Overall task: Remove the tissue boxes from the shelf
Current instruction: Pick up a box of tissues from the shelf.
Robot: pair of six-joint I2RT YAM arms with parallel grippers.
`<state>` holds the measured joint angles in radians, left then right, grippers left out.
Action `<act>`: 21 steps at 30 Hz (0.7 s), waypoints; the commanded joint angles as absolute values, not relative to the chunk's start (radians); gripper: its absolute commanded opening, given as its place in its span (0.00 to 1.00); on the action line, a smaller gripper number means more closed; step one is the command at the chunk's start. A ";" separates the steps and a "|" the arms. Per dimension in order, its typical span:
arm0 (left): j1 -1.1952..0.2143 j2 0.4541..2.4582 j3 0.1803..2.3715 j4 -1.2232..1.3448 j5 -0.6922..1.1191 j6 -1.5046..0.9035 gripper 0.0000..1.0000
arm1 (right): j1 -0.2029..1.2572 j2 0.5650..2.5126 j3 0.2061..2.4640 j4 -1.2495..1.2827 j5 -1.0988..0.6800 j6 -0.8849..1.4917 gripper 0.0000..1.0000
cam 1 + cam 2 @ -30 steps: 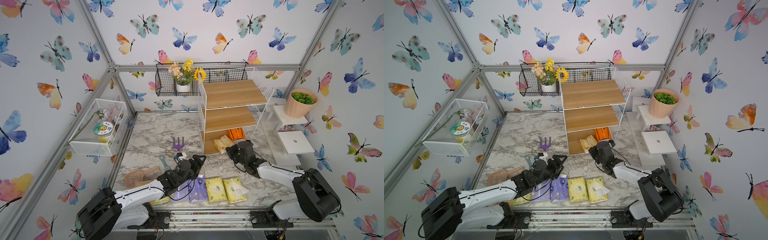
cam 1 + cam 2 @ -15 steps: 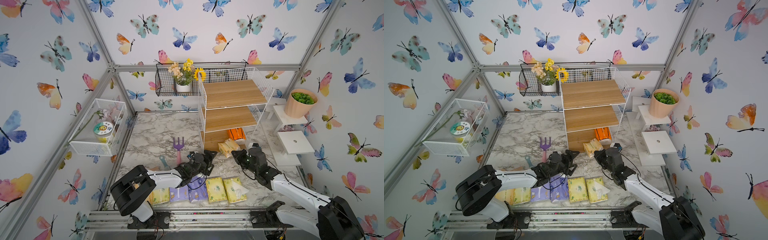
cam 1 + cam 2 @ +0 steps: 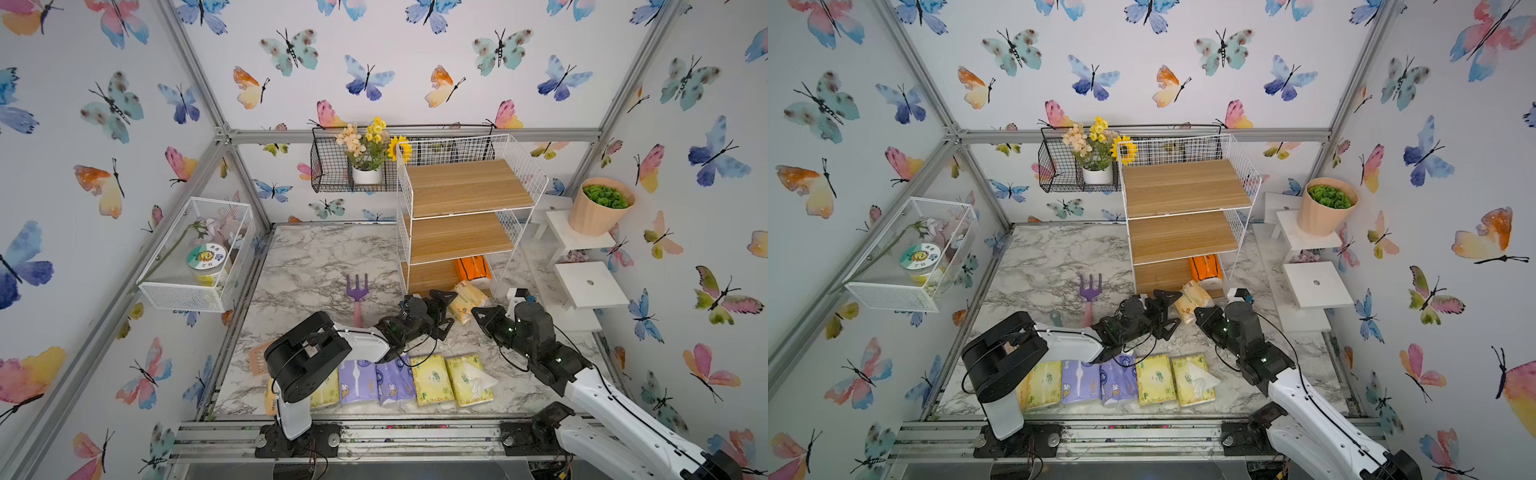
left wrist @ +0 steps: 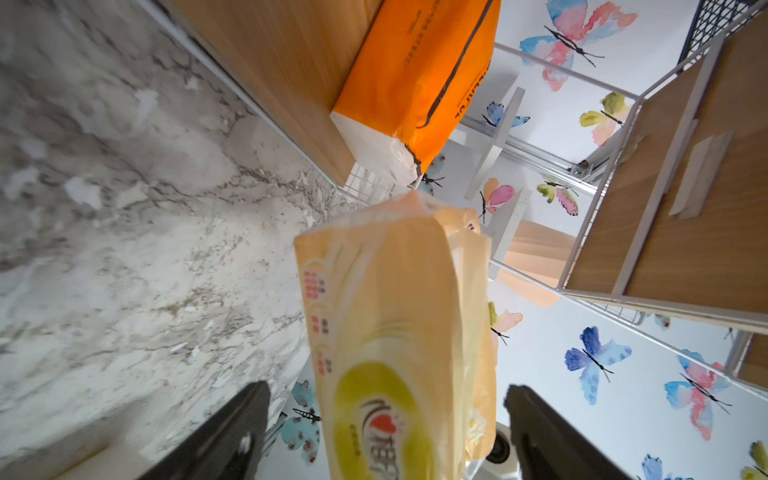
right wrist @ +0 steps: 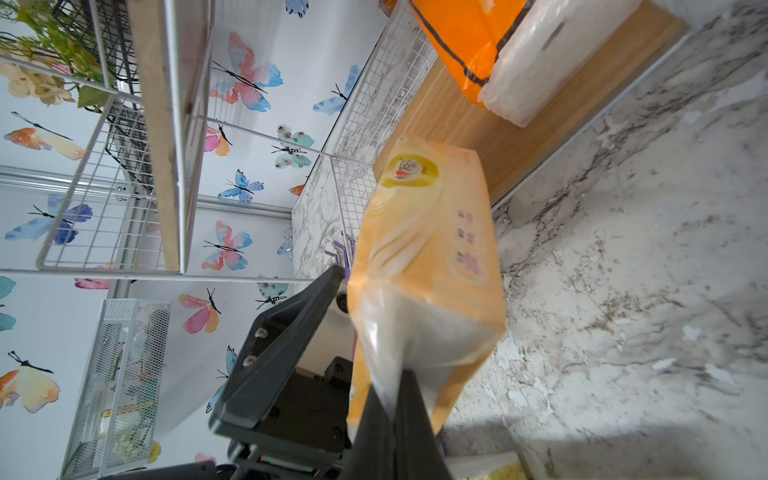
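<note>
A peach-orange tissue box (image 3: 465,301) (image 3: 1192,301) hangs just above the marble, in front of the shelf (image 3: 465,187) (image 3: 1183,187). My right gripper (image 3: 478,313) (image 5: 399,386) is shut on the wrapper at one end of it. My left gripper (image 3: 446,311) (image 4: 386,392) stands open around the other end, with a gap between each finger and the pack (image 4: 395,332) (image 5: 424,257). A bright orange tissue box (image 3: 473,268) (image 4: 415,70) lies on the shelf's lowest board. Several yellow and purple packs (image 3: 430,378) lie in a row at the table's front.
A purple garden fork (image 3: 357,291) lies left of the shelf. A black wire basket with flowers (image 3: 353,166) hangs behind it, and a white mesh basket (image 3: 199,253) on the left wall. White stepped stands (image 3: 590,282) and a peach pot (image 3: 598,205) fill the right side.
My right gripper has drawn the peach-orange pack out from the lowest board toward the front. My left arm has swung right from the row of packs, and its open jaws now flank the pack.
</note>
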<state>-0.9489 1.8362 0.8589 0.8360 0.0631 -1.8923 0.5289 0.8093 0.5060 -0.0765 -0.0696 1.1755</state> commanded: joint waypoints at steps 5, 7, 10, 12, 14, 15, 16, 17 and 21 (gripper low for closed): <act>-0.979 1.878 0.906 0.951 0.071 -1.914 0.61 | 0.525 0.700 0.543 -0.222 -0.058 1.145 0.03; -0.985 1.876 0.910 0.943 0.062 -1.910 0.51 | 0.525 0.677 0.533 -0.237 -0.048 1.158 0.03; -0.995 1.876 0.910 0.932 0.057 -1.908 0.39 | 0.525 0.652 0.526 -0.260 -0.031 1.171 0.02; -1.001 1.873 0.908 0.924 0.050 -1.901 0.32 | 0.525 0.636 0.531 -0.281 -0.012 1.170 0.03; -1.008 1.870 0.903 0.919 0.040 -1.890 0.29 | 0.525 0.615 0.535 -0.300 0.006 1.165 0.07; -1.010 1.868 0.902 0.913 0.039 -1.882 0.26 | 0.525 0.606 0.539 -0.310 0.016 1.162 0.08; -1.015 1.867 0.903 0.905 0.036 -1.877 0.24 | 0.525 0.600 0.544 -0.319 0.024 1.159 0.12; -1.021 1.867 0.903 0.899 0.033 -1.872 0.23 | 0.525 0.594 0.550 -0.329 0.031 1.150 0.18; -1.045 1.863 0.908 0.881 0.027 -1.849 0.21 | 0.525 0.569 0.606 -0.399 0.083 1.083 0.52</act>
